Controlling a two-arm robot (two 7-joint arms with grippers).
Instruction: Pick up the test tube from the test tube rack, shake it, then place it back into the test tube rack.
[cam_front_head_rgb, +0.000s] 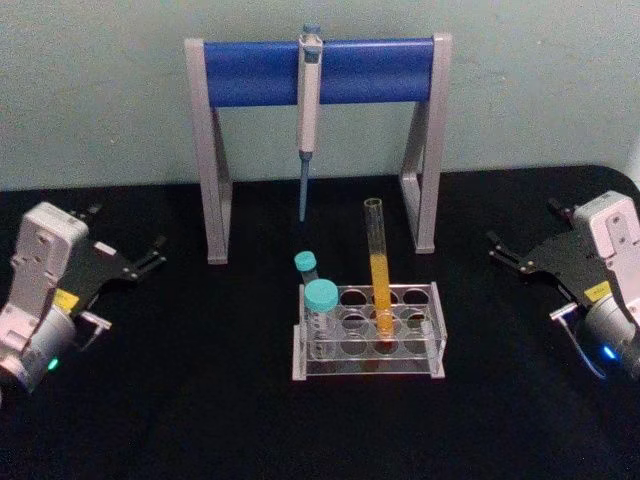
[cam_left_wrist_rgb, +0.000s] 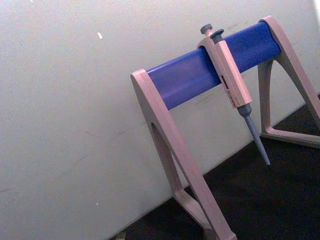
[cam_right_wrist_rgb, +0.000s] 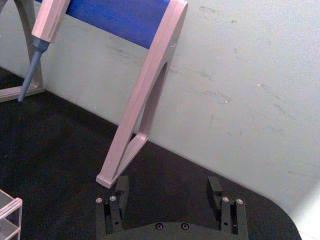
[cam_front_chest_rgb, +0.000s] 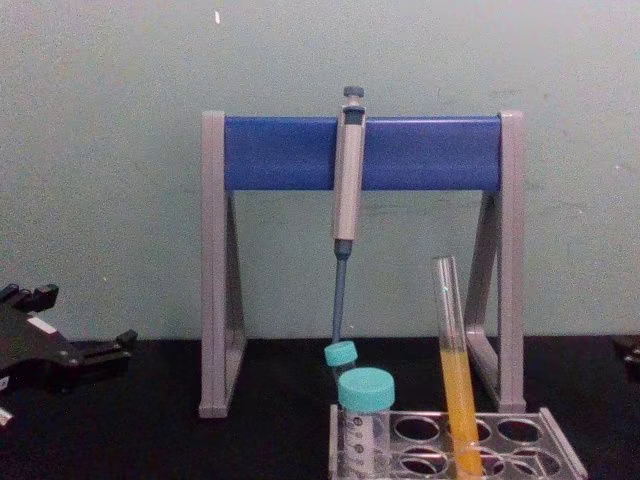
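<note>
Jaws of both grippers stand wide, holding nothing. We note the left gripper (cam_front_head_rgb: 125, 235) over the desk's (cam_front_head_rgb: 200, 410) left side and the right gripper (cam_front_head_rgb: 525, 228) over its right, both well apart from the test tube rack (cam_front_head_rgb: 437, 335). The test tube (cam_front_head_rgb: 378, 262) stands in the rack, leaning slightly.

Test tube rack (cam_front_chest_rgb: 560, 440): clear, with round holes.
Test tube (cam_front_chest_rgb: 455, 370): stands in the rack, leaning slightly, orange-yellow liquid in its lower part.
Teal-capped vials (cam_front_chest_rgb: 366, 415): at the rack's left end.
Pipette stand (cam_front_chest_rgb: 290, 152): behind the rack, pipette (cam_front_chest_rgb: 347, 190) hanging from it.
Left gripper (cam_front_chest_rgb: 85, 318): well left of the rack, fingers apart.
</note>
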